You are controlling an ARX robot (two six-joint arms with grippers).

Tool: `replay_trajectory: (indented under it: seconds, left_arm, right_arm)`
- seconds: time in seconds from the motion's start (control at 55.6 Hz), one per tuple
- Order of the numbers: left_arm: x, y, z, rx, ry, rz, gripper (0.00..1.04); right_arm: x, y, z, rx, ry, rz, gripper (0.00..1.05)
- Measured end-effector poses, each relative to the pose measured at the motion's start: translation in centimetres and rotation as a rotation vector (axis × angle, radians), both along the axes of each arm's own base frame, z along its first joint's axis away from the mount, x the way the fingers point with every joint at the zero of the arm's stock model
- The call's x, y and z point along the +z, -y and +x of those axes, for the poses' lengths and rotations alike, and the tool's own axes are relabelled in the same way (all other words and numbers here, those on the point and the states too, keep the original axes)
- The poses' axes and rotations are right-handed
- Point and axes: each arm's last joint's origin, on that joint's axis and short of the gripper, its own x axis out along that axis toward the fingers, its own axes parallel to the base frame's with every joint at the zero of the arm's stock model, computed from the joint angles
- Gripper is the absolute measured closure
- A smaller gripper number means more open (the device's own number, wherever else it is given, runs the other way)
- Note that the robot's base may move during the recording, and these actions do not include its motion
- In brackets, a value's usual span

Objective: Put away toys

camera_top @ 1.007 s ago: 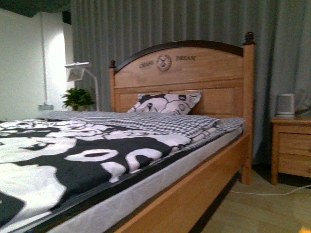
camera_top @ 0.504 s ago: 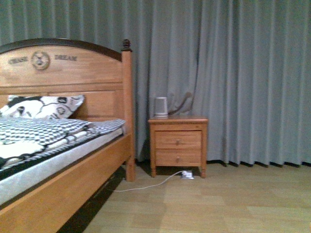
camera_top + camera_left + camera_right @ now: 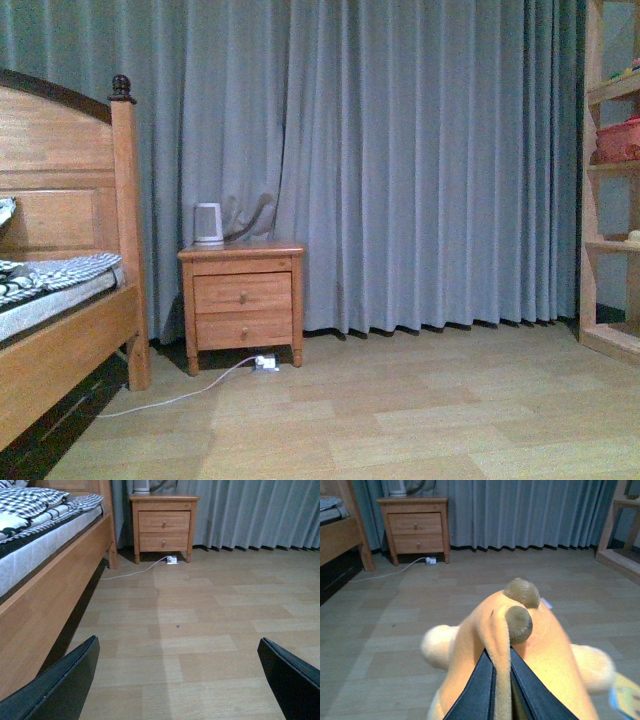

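Note:
In the right wrist view an orange-yellow plush toy with brown rounded ears and pale paws hangs above the wooden floor. My right gripper is shut on a fold of its fur, the dark fingers pinching it from both sides. The left gripper is open over bare floor, its two black fingertips far apart with nothing between them. Neither arm nor the toy shows in the front view.
A wooden bed stands at the left, a nightstand with a small white device beside it. A white cable and plug lie on the floor. Grey curtains cover the wall. A wooden shelf unit stands at the right.
The front view has swung to the right: the bed slid off to the left edge, the nightstand came in and moved left, and the shelf unit has appeared at the right.

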Motion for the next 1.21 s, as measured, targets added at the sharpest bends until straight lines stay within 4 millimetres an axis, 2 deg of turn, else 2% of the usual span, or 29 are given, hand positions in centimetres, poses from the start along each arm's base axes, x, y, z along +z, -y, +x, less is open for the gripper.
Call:
replay_trajectory:
  seconds: [1.205]
  left_arm:
    - [0.0,0.0,0.0,-0.001,0.0,0.0,0.06]
  right_arm:
    - [0.0,-0.02,0.0,0.006,0.0,0.0,1.0]
